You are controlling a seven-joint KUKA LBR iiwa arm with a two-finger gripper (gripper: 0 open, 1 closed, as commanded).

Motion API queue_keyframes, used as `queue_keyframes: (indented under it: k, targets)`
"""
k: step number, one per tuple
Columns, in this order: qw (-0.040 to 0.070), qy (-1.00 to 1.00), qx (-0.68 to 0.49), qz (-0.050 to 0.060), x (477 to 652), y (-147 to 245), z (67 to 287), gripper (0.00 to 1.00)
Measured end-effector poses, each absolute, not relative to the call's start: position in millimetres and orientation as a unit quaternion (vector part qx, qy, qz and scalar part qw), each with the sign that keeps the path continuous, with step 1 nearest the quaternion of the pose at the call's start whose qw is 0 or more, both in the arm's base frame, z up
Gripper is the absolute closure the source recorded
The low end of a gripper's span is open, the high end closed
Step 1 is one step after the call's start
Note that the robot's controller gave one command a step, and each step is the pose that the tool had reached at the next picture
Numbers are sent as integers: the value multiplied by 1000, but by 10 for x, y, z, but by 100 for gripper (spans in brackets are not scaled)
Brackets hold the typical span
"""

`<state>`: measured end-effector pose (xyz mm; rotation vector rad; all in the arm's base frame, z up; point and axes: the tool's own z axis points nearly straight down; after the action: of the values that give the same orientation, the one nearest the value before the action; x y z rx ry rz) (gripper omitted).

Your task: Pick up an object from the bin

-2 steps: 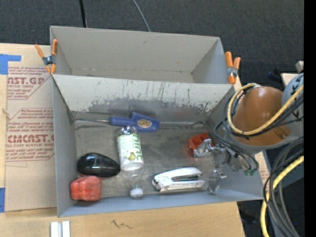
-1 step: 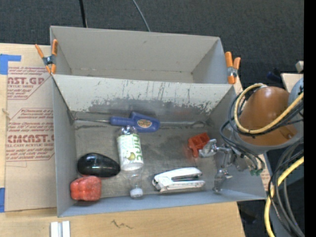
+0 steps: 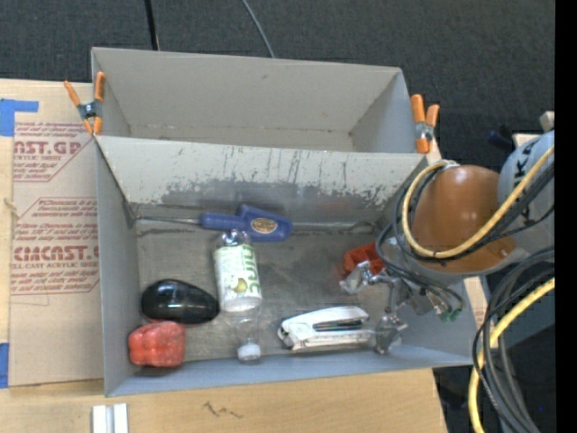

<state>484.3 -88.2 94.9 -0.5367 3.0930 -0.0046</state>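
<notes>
I have the gripper low at the 4 o'clock corner of the bin, its fingers spread with nothing between them, so nothing is picked yet. Nearest lie the white stapler at 6 o'clock, just beside the lower finger, and a small red piece at 3 o'clock. By my judgement, closing on one and lifting it out are both left to do

Robotics lab: cabled arm over grey metal bin.
</notes>
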Motion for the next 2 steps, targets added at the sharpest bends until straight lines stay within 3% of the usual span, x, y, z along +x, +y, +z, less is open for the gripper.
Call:
queue_keyframes:
  k: [1, 2]
  targets:
    - [1, 969, -248, 0, 4934, -472, 776, 0]
    - [7, 945, -327, -1, 4888, -365, 736, 0]
